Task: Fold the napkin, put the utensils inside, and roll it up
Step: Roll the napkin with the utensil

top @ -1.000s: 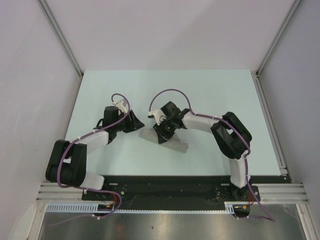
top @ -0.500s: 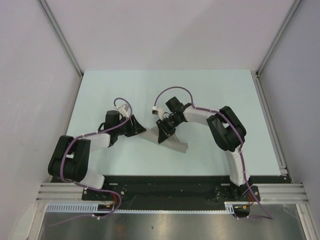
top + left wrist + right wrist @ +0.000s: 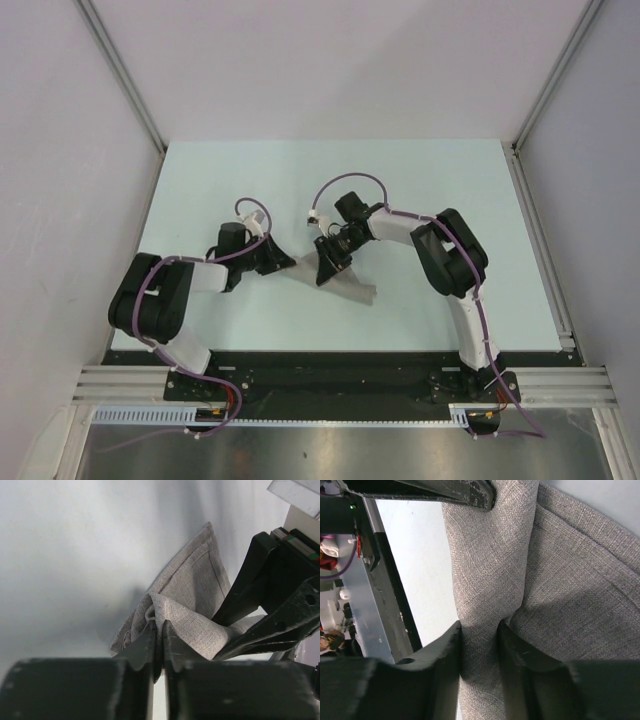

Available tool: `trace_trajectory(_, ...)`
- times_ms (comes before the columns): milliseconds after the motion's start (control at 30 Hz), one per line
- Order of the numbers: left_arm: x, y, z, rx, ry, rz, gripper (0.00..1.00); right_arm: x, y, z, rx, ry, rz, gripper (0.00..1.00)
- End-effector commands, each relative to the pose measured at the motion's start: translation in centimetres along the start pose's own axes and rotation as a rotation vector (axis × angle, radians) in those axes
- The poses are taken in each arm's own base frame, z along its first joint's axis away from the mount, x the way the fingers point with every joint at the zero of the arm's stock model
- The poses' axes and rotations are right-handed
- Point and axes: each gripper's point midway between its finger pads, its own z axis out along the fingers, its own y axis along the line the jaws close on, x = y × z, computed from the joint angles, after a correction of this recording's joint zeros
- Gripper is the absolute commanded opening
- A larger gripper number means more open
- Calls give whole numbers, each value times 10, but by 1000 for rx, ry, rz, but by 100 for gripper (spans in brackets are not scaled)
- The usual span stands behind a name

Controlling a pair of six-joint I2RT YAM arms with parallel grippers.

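Observation:
The grey-beige napkin (image 3: 345, 285) lies bunched and folded at the table's middle, between my two grippers. My left gripper (image 3: 283, 259) is shut on the napkin's left end; in the left wrist view its jaws pinch a fold of the napkin (image 3: 190, 600) at the gripper (image 3: 158, 626). My right gripper (image 3: 328, 268) is partly open around a thick roll of the napkin (image 3: 490, 570), held between its jaws at the gripper (image 3: 480, 630). The black utensil is hidden or out of view.
The pale table (image 3: 330, 180) is walled by white panels left, right and behind. A metal rail (image 3: 540, 240) runs along the right edge. The other arm's black gripper (image 3: 280, 605) stands close in the left wrist view.
The left arm has folded back and its gripper dropped slightly toward the table. The right wrist has turned in place over the napkin. The napkin has barely shifted.

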Motion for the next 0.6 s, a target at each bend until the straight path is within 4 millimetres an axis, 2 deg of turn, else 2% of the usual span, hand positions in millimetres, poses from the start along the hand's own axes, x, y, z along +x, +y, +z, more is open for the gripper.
trace_trajectory(0,-10,-9,5,29,-14,10,2,4,-14,-2,98,9,20,42)
trace_trajectory(33,-12,-8,6,19,-18,12,0,-6,-8,-11,122,-19,1,45)
trace_trajectory(100,-9,-4,6,-8,-1,-7,0,-18,-8,-23,184,-61,-29,51)
trace_trajectory(133,-11,-3,7,-17,-1,-10,0,-31,0,-35,229,-104,-62,52)
trace_trajectory(200,-10,-2,8,-24,12,-22,0,-43,6,-47,282,-163,-108,55)
trace_trajectory(233,-11,-1,10,-28,17,-30,0,-54,11,-59,359,-209,-143,56)
trace_trajectory(300,-10,1,12,-33,25,-37,0,-64,14,-69,460,-254,-211,60)
trace_trajectory(333,-11,1,13,-35,27,-43,0,-61,12,-68,549,-251,-239,61)
trace_trajectory(367,-11,2,14,-37,27,-45,0,-65,20,-75,586,-269,-292,62)
trace_trajectory(400,-11,2,15,-37,30,-48,0,-69,25,-73,610,-288,-332,63)
trace_trajectory(433,-12,2,16,-38,31,-51,0,-61,25,-68,647,-273,-354,64)
trace_trajectory(500,-14,2,17,-40,34,-53,0,-61,34,-64,663,-278,-418,66)
trace_trajectory(567,-14,3,19,-43,39,-55,0,-53,36,-54,663,-252,-443,66)
